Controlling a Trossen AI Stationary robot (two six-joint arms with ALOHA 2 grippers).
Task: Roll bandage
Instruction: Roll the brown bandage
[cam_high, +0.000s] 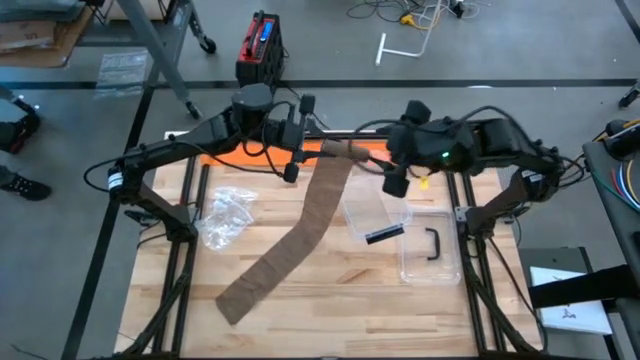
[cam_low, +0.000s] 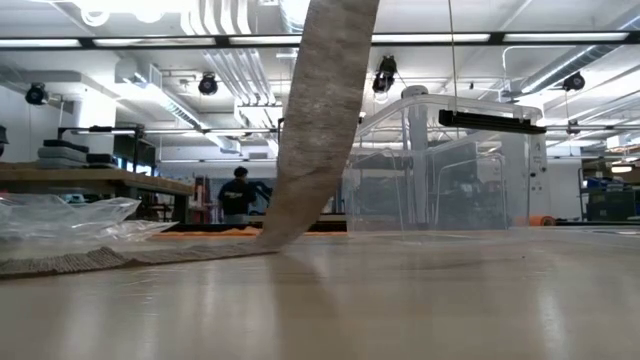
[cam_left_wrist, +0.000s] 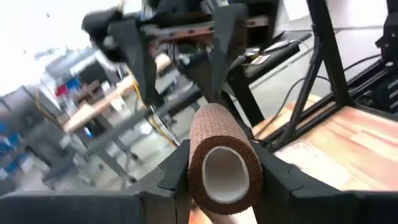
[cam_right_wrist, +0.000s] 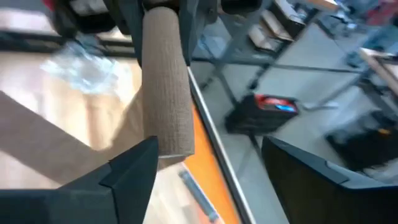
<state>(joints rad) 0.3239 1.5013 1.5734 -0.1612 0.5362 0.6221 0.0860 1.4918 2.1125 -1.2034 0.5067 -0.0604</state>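
wooden slatted table (cam_high: 350, 290) fills lower frame | long brown bandage strip (cam_high: 290, 250) runs lower left up to rolled brown bandage (cam_left_wrist: 219, 155) at upper centre | left gripper (cam_left_wrist: 217, 180) clamped on roll | right gripper (cam_right_wrist: 205, 168) spread wide, roll end against one finger

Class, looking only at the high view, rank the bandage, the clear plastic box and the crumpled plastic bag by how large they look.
1. bandage, the long strip across the table.
2. clear plastic box.
3. crumpled plastic bag.
Box and bag look fairly close.
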